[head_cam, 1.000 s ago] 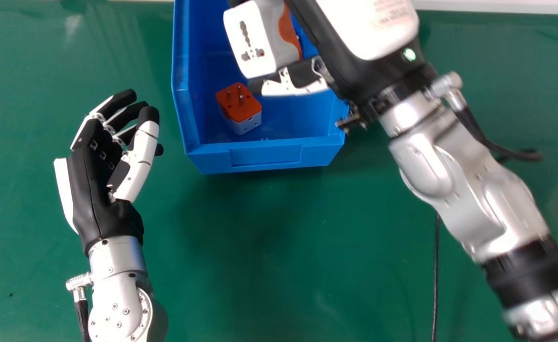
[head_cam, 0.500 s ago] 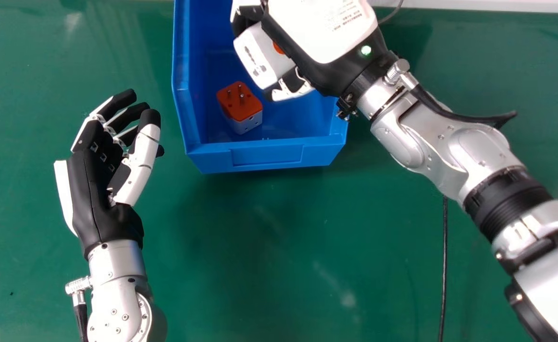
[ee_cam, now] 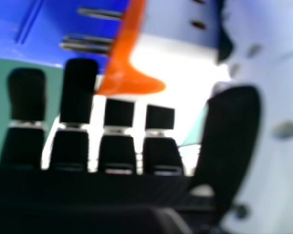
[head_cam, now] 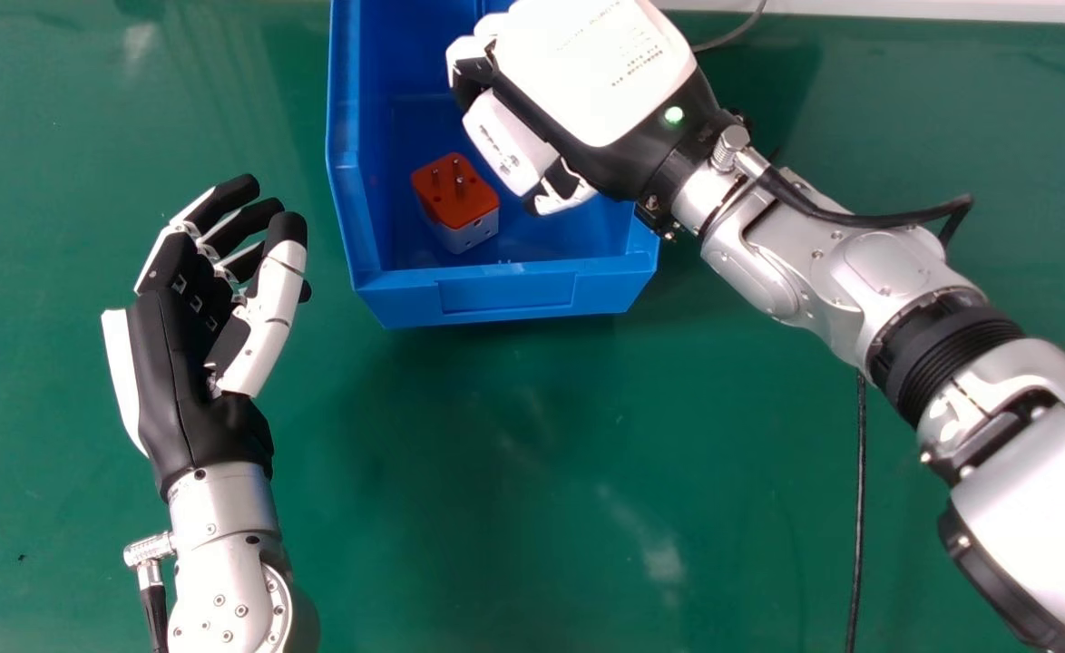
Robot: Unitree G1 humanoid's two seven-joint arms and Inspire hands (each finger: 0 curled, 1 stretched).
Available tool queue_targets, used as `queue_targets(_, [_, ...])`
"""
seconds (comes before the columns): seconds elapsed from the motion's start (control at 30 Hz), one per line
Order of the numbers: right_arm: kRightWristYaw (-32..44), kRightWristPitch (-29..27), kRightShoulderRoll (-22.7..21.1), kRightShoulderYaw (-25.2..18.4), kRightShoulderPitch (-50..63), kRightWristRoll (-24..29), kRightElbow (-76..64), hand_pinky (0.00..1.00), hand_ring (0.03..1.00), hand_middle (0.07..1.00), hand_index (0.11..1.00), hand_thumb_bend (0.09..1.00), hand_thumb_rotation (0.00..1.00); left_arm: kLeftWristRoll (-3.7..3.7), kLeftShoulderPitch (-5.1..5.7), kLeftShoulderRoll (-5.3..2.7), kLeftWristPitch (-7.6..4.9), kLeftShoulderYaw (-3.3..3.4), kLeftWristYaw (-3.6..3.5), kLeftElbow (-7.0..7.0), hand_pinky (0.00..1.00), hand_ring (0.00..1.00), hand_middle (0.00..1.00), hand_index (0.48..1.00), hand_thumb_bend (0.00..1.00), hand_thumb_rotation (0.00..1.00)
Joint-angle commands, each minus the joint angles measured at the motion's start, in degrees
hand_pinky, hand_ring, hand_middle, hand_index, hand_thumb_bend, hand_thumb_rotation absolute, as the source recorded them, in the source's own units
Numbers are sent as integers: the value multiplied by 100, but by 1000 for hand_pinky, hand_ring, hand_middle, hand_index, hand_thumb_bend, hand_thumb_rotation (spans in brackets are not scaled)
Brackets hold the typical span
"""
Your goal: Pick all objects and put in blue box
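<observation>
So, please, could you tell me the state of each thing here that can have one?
Blue plastic box: upright, open at the top.
Orange and white cube-shaped plug adapter: lying inside the box, pins up.
White, grey and orange plug adapter: held over the box.
Right hand: fingers closed on the held adapter.
Small round green light on the right hand: lit.
Left hand: open, holding nothing.

Solid blue for the box (head_cam: 507, 295), rich green for the tabletop (head_cam: 496, 453)! Orange tops the boxed adapter (head_cam: 455, 195), whitish below; the held adapter (head_cam: 501, 136) shows white, dark slots, orange trim. Black and white, left hand (head_cam: 183, 363) and right hand (head_cam: 600, 82) alike!
</observation>
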Motion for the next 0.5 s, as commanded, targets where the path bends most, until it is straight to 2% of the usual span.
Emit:
queue_targets(0.0, [-208,55,-8,18,-326,62,-45,320,453,512,509,497,0,38,4,-84,-60,-45,26,-80,515,632,699,697,577,342])
queue_targets(0.07, [-240,80,-10,36,-341,66,-36,320,453,512,509,497,0,41,-3,-77,-86,-45,21,-68,515,632,699,697,577,342])
queue_targets(0.17, [-334,114,-6,81,-374,58,-7,318,453,514,510,497,0,3,-12,-56,-105,-41,-30,-47,514,630,698,697,583,347])
queue_targets(0.4, [-365,175,25,145,-431,72,22,313,450,509,517,496,0,14,-41,-49,-83,-20,-11,-15,514,630,698,696,586,351])
queue_targets(0.47, [-381,179,35,136,-423,99,15,309,449,507,524,496,0,22,-56,-44,-114,-14,-6,25,513,630,698,696,590,354])
